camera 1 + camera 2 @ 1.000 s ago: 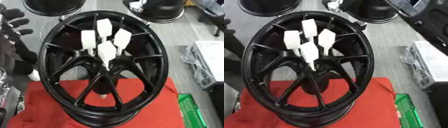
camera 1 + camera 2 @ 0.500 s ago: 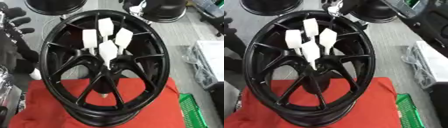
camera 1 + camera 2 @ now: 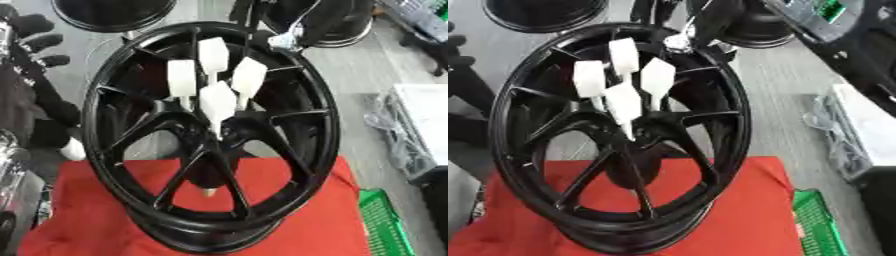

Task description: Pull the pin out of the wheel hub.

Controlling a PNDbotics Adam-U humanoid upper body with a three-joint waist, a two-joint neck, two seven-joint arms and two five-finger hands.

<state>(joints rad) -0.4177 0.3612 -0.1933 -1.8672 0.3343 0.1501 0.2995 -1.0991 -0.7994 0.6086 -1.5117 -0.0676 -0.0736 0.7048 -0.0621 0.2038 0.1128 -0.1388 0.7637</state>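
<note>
Currently, the pin (image 3: pixel 217 102) at the wheel hub (image 3: pixel 214 137) is not pinched by any fingers. It should be drawn straight out, away from the spokes (image 3: pixel 289 114).

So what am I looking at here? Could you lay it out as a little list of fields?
Main object: black wheel, lying face up
Support: red cloth under the wheel
Pins: four white pins with cube-like heads sticking out of the hub, bunched together
Left hand: black, at the left edge, fingers stretched out, apart from the pins
Right hand: at the top right, reaching over the top of the wheel
Nearby: green basket lower right; more black wheels behind
Pins pulled: none yet
</note>
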